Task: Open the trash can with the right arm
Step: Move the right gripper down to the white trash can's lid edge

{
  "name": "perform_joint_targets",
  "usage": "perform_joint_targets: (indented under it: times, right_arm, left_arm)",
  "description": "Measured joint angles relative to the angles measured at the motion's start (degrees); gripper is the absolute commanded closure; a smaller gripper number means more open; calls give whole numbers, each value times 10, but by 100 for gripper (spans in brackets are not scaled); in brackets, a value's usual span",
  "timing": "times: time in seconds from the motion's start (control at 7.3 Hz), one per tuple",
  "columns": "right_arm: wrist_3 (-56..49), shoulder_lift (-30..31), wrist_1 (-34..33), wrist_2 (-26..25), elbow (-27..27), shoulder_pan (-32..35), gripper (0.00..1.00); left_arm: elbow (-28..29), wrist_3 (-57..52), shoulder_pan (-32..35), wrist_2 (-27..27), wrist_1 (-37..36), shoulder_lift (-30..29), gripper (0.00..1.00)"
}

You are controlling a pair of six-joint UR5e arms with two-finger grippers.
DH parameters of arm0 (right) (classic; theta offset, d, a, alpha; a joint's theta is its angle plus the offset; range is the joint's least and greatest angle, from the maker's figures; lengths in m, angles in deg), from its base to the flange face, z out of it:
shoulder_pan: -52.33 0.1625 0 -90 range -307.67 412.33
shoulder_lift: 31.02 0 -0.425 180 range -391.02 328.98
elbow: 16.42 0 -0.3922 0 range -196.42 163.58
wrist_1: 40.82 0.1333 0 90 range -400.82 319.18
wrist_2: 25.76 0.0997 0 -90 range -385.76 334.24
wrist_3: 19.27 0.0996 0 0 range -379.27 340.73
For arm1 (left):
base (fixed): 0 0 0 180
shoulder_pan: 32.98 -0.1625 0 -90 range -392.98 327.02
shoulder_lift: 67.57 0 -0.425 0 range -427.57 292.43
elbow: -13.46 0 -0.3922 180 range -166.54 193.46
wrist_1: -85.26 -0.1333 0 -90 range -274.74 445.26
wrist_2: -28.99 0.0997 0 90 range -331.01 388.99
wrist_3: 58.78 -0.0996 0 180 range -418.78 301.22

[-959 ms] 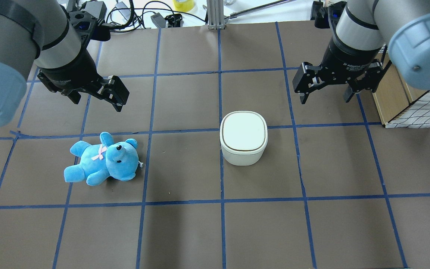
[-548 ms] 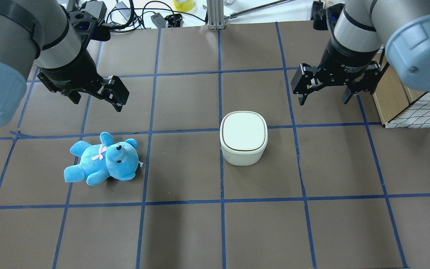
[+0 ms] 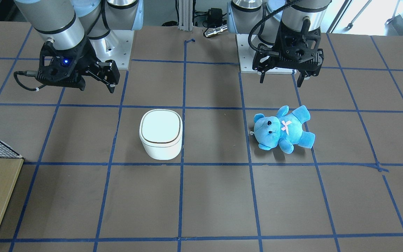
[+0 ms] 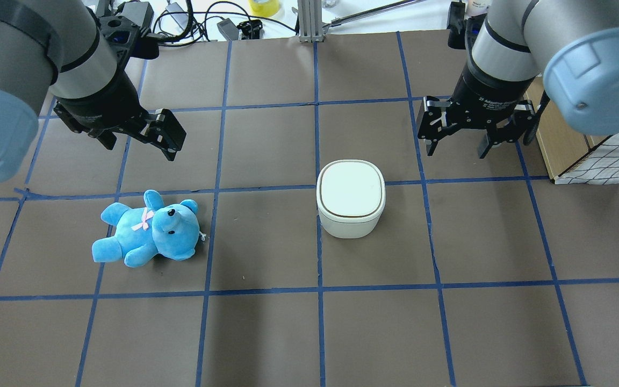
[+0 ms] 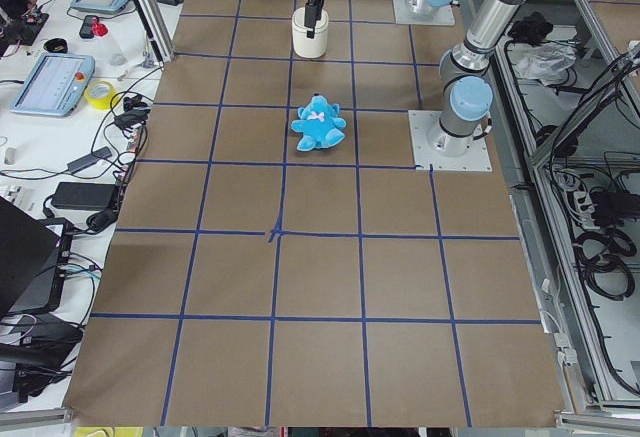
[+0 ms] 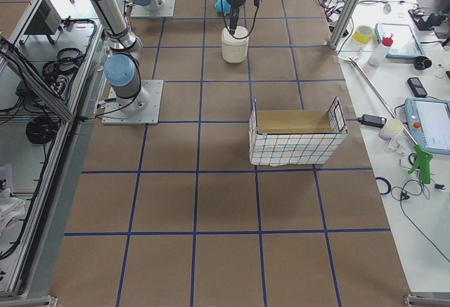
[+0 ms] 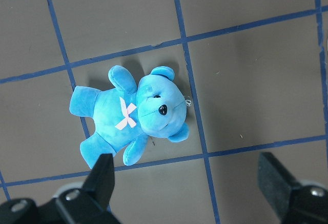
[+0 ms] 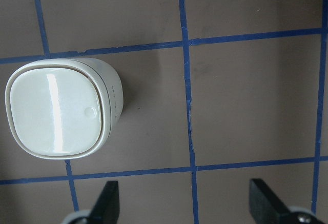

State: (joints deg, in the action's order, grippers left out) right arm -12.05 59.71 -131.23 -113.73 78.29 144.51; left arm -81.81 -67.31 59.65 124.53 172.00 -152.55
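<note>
Approach step judged: trash can (image 4: 350,198) is sat shut on brown tape-gridded table (image 4: 266,333), lid (image 8: 51,111) flush; right gripper (image 4: 458,152) is held raised off the can's right side, spread wide, nothing gripped; left gripper (image 4: 140,148) is likewise spread and empty, well left of the can. Small round button (image 8: 89,112) on the lid is probably best pressed straight down, centred, so the can is not shoved. Blue teddy (image 4: 148,236) is laid left of the can, wire-sided box (image 6: 295,149) right of it.
</note>
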Motion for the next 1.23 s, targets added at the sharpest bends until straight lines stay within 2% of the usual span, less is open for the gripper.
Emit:
perform_joint_targets:
  times: [0.27, 0.68, 1.23]
  right_arm:
    - [3, -10, -19, 1, 1, 16, 98]
    - [6, -26, -54, 29, 21, 34, 100]
    - [27, -71, -169, 39, 75, 67, 100]
  left_arm:
    - [0, 0, 0, 0, 0, 0, 0]
    - [0, 0, 0, 0, 0, 0, 0]
    - [0, 0, 0, 0, 0, 0, 0]
